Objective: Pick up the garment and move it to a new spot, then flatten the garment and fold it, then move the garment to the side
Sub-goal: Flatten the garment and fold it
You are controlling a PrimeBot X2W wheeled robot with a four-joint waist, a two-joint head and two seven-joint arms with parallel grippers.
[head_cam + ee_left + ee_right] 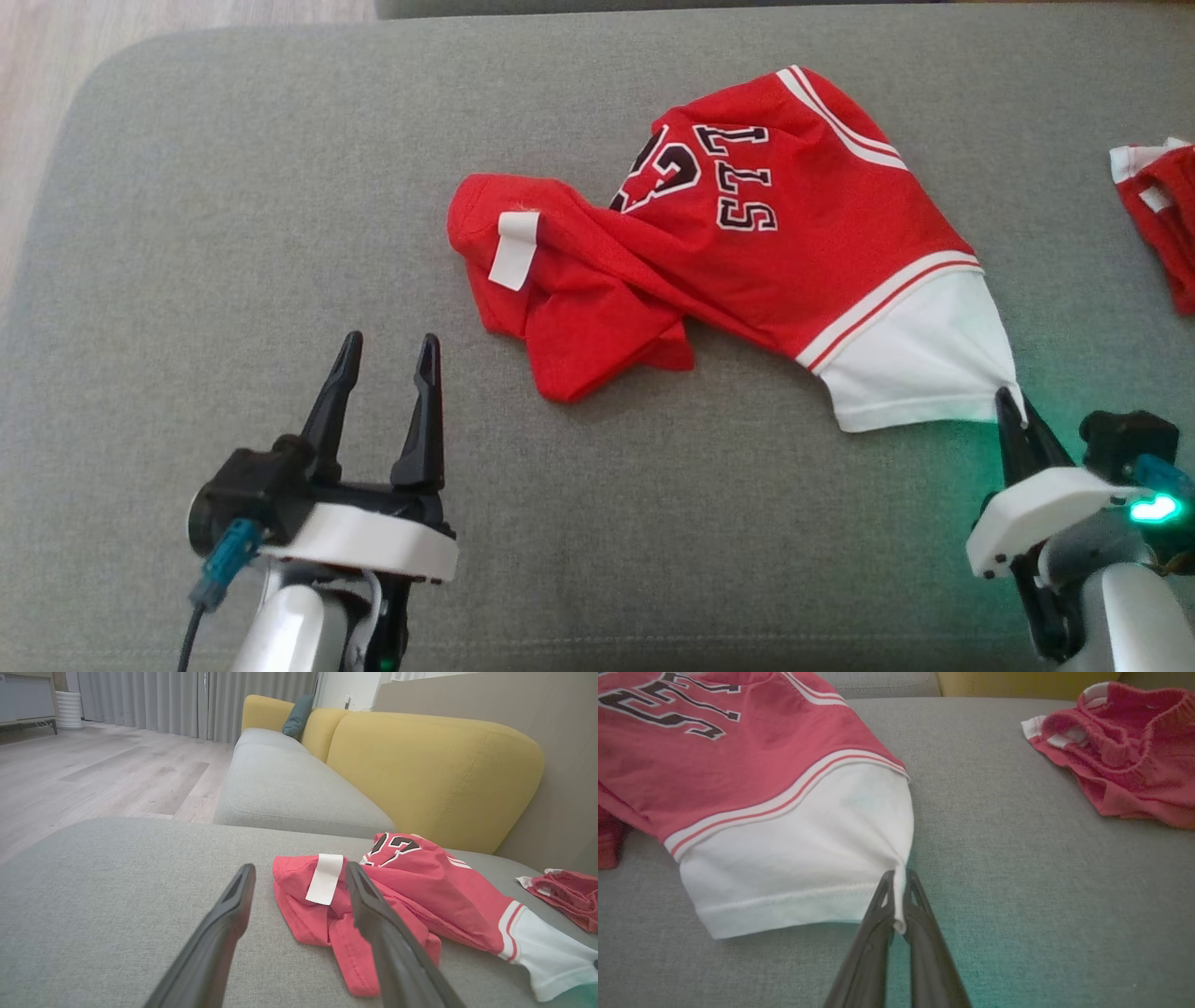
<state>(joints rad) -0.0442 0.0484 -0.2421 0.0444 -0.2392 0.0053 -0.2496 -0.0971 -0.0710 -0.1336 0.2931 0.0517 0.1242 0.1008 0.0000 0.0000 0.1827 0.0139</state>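
One red jersey (766, 252), upside-down "LLS" lettering (744, 177), right gripper (899, 875) pinching white hem (784, 905)

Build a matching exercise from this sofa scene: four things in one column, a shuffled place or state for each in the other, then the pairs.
Things
1. left gripper
2. right gripper
3. white label
4. small red garment

Places or states
A. shut on the white corner of the jersey
B. lying apart, off to the jersey's right
C. open, holding nothing, over bare cushion
D. on the jersey's crumpled left end

Pairs: 1-C, 2-A, 3-D, 4-B
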